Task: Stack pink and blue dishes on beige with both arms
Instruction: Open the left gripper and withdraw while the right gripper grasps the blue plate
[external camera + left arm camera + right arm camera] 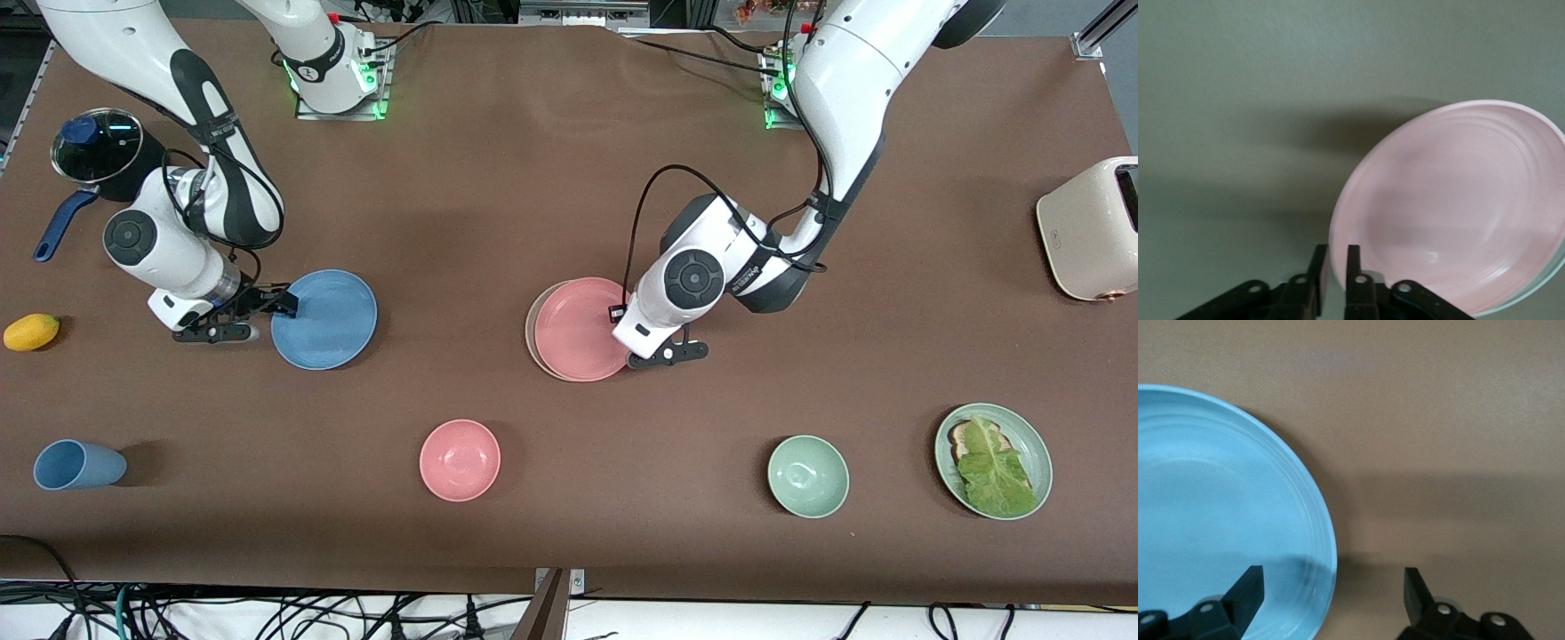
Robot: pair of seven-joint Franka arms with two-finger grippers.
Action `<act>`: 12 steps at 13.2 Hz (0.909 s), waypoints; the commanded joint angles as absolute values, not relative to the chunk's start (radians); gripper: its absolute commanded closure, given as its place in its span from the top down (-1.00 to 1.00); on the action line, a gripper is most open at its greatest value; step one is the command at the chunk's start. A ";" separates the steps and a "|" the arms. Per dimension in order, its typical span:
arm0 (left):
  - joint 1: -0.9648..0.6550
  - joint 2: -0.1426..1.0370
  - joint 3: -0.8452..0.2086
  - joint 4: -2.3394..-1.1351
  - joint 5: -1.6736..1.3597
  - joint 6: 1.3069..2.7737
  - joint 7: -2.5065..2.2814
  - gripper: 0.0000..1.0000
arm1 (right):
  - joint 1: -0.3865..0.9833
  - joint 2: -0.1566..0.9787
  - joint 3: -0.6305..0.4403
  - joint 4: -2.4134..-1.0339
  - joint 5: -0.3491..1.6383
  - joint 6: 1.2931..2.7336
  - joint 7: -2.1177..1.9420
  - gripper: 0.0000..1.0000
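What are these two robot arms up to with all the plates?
They are stacking plates. The pink plate is still held over the beige plate; the left gripper is at the pink plate's rim, its fingers a narrow gap apart with the rim between them. The right gripper, fingers wide open, straddles the rim of the blue plate, which lies on the table toward the right arm's end, not yet stacked.

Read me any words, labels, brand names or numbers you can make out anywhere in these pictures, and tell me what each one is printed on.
No text is readable.
Cream boxy toaster: a small dark mark on its side, too small to read.
White jointed left arm: small dark lettering along its wrist band, too blurred to read.
White jointed right arm: similar lettering on its black band, also unreadable.
Plates, bowls and cup: plain, no markings.
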State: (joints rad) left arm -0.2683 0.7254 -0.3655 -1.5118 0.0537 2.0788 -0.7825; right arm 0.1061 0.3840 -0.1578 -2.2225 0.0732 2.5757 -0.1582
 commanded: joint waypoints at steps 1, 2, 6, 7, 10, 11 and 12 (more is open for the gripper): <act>-0.262 0.713 -0.354 -1.456 0.086 2.059 -0.802 1.00 | 0.097 0.397 -0.149 -2.230 0.087 2.608 -0.155 0.73; -0.215 0.704 -0.356 -1.450 0.084 2.051 -0.796 1.00 | 0.097 0.399 -0.149 -2.230 0.087 2.609 -0.155 0.60; -0.086 0.677 -0.364 -1.453 0.078 1.988 -0.704 1.00 | 0.097 0.413 -0.147 -2.230 0.091 2.608 -0.150 0.14; -0.043 0.667 -0.364 -1.456 0.078 1.970 -0.690 1.00 | 0.097 0.413 -0.146 -2.232 0.091 2.606 -0.150 -0.04; 0.096 0.664 -0.364 -1.465 0.078 1.924 -0.539 1.00 | 0.097 0.408 -0.143 -2.229 0.091 2.593 -0.140 -1.00; 0.136 0.663 -0.364 -1.465 0.078 1.896 -0.464 1.00 | 0.100 0.405 -0.135 -2.223 0.091 2.576 -0.115 -1.00; 0.168 0.654 -0.364 -1.465 0.078 1.882 -0.407 1.00 | 0.100 0.399 -0.129 -2.223 0.091 2.569 -0.112 -1.00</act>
